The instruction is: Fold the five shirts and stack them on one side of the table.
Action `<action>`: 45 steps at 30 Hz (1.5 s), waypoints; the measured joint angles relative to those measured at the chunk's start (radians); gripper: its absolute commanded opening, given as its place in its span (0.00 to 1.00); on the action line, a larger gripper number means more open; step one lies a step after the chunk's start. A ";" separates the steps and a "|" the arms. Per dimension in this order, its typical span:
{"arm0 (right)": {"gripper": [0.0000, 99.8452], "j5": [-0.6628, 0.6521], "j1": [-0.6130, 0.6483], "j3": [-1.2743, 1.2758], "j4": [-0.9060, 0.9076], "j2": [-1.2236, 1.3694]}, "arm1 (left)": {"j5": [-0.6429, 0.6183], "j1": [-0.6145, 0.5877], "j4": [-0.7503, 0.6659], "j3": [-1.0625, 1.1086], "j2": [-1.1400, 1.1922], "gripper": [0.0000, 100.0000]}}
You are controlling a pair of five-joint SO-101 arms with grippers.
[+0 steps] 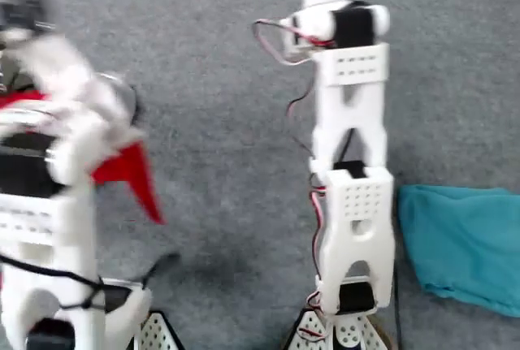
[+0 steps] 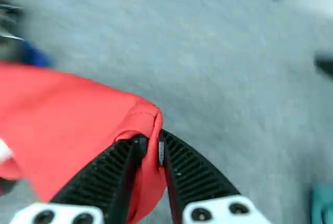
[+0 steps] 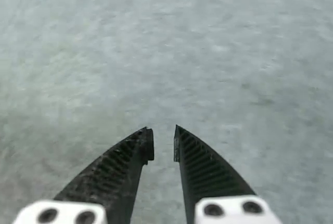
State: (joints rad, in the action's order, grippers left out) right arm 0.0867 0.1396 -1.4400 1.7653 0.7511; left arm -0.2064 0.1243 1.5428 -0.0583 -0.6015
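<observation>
The table [image 3: 156,52] wears a matt, fuzzy grey cloth (felt-like). The red shirt [image 2: 67,130] and teal shirt [image 1: 463,236] are soft matt fabric. The left gripper [image 2: 150,148] has black ribbed plastic fingers [image 2: 114,172].

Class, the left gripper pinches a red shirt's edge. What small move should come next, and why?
Probably draw the red shirt over the grey table and lay it flat: the left gripper pinches its hem, and the right gripper hangs open, holding nothing.
</observation>
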 measured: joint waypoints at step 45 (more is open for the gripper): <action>0.09 -0.068 -0.164 0.083 0.003 -0.009 | 0.651 -0.721 -0.126 1.188 -0.953 0.02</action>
State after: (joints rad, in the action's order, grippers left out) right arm 0.0192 -0.0245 -1.3571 1.7683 0.7419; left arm 0.4442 -0.5969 1.4170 1.1293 -1.5543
